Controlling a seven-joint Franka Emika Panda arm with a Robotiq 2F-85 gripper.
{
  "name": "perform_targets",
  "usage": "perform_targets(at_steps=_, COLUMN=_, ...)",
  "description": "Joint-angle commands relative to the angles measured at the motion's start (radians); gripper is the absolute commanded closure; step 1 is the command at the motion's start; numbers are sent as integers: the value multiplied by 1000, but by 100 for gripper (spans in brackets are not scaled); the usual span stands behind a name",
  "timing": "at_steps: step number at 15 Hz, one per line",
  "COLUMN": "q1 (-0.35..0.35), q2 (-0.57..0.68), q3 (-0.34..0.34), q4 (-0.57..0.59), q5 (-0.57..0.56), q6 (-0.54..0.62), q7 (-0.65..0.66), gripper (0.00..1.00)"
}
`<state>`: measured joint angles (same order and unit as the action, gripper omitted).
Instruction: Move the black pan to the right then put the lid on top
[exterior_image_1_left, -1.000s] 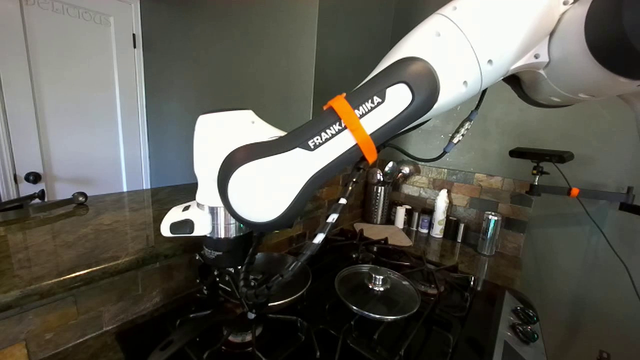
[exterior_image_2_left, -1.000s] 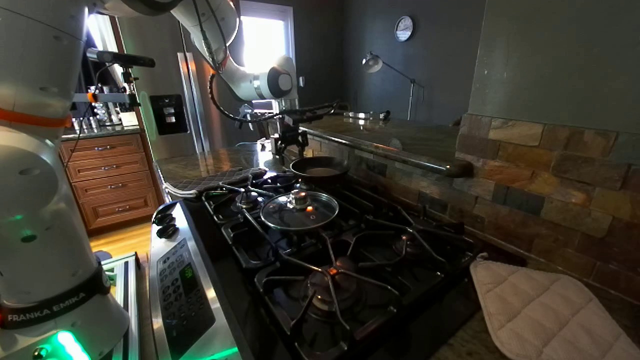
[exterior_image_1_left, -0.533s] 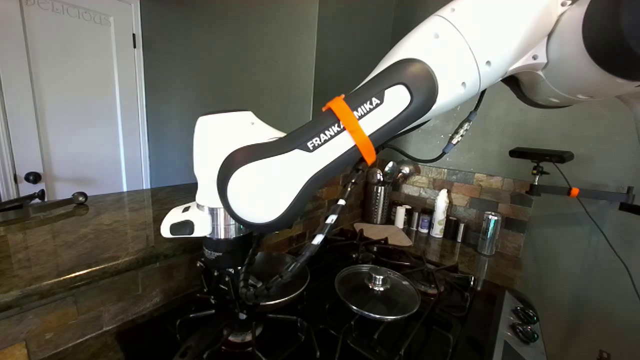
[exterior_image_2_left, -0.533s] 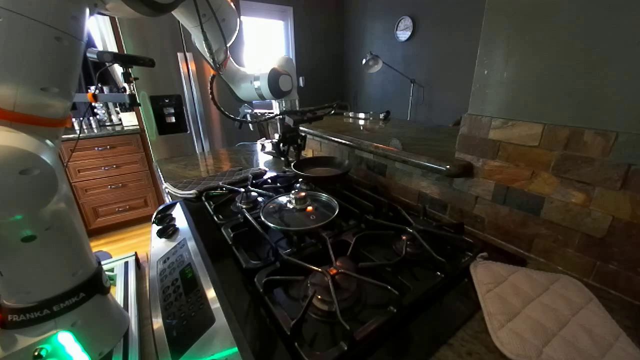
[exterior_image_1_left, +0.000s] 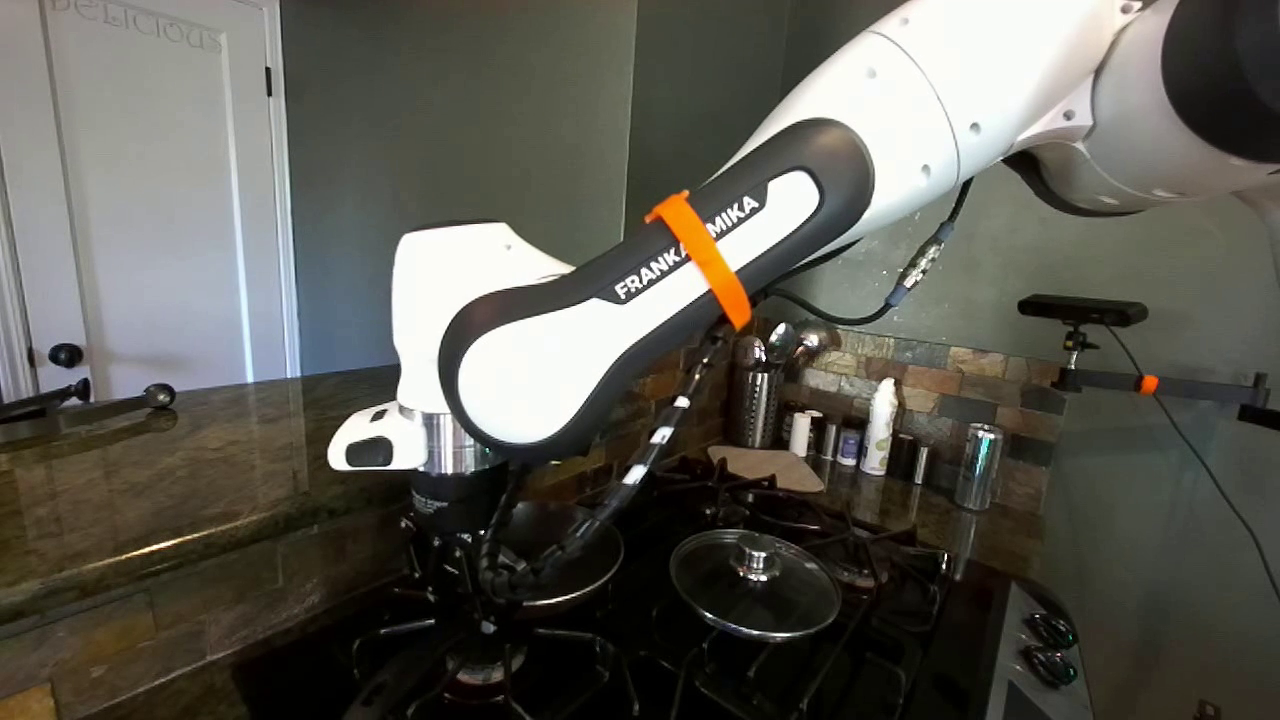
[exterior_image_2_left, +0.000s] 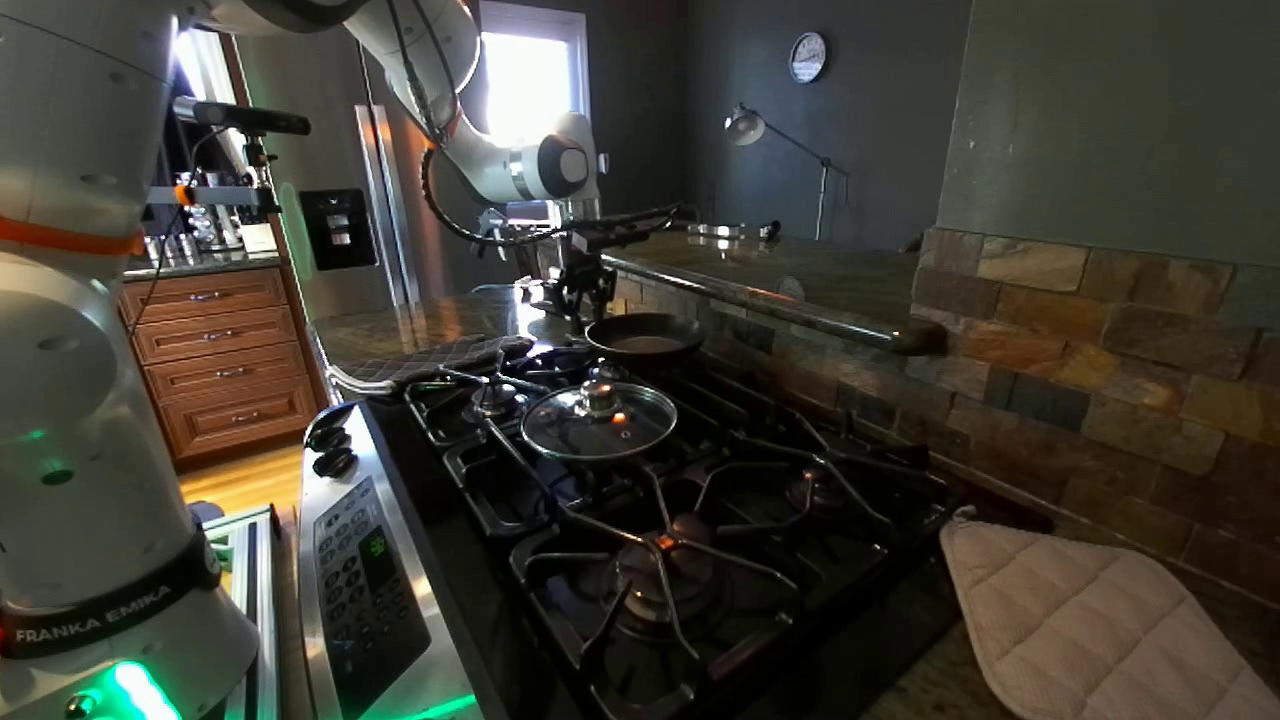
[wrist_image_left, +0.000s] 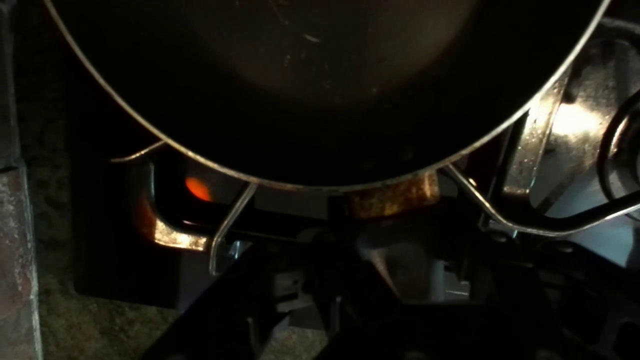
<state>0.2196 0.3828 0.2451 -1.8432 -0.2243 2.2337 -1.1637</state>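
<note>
One black pan (exterior_image_2_left: 645, 340) shifted slightly | one claw (exterior_image_2_left: 578, 324) part-closed, gripping its handle (exterior_image_1_left: 378, 688) | one lid (exterior_image_1_left: 755, 595)

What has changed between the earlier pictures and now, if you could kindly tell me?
The gripper went from open to closed, apparently taking hold of the black pan by its handle; the dark wrist view leaves the contact unclear. In an exterior view the handle swung toward the picture's right, while the pan itself barely shifted. The lid stayed where it was.
</note>
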Motion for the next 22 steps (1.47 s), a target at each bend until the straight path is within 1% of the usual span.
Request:
perform_targets(at_steps=1, q1=-3, q2=-49, q3=-18, q4=-51, q5=-23, q6=17, q7=67, gripper=77)
perform_targets(at_steps=11, q1=-21, q2=-113, q3=-36, q4=-129, q5=-30, q6=45, q7=149, gripper=77)
perform_targets(at_steps=12, q1=-28, q2=-76, q3=-26, q4=-81, q5=-3, q6=13, q7=112, gripper=52)
perform_targets(at_steps=15, q1=-29, q2=-81, q3=-26, q4=-91, q5=-3, q6=17, q7=123, gripper=52)
perform_targets(at_steps=16, q1=-29, q2=-82, q3=-26, q4=-93, q5=-3, q6=17, q7=123, gripper=77)
perform_targets(at_steps=22, q1=-29, q2=-87, q3=-44, q4=-97, q5=-44, q6=-18, q7=126, gripper=77)
